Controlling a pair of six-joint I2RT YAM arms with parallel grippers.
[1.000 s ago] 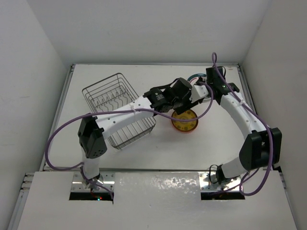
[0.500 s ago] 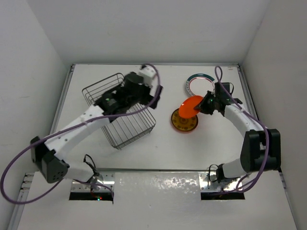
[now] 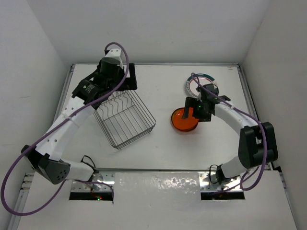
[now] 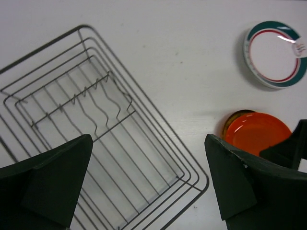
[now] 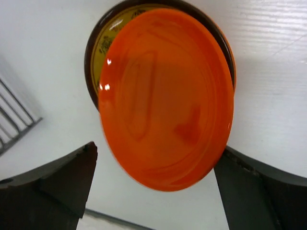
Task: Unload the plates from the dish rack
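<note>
The dish rack, a dark wire basket, holds no plates; the left wrist view looks down into it. My left gripper hangs open above its far end, with nothing between the fingers. An orange plate lies offset on top of a second, dark-rimmed plate, right of the rack. My right gripper stands open around the upper plate's near edge, with no finger pressing on it. A white plate with a teal-and-red rim lies flat behind them.
White walls close the table in at the back and on both sides. A corner of the rack shows left of the orange plates. Purple cables loop from both arms over the table.
The left arm has swung from the plates back over the rack's far end and opened. The right gripper has lowered the tilted orange plate onto the other one and opened.
</note>
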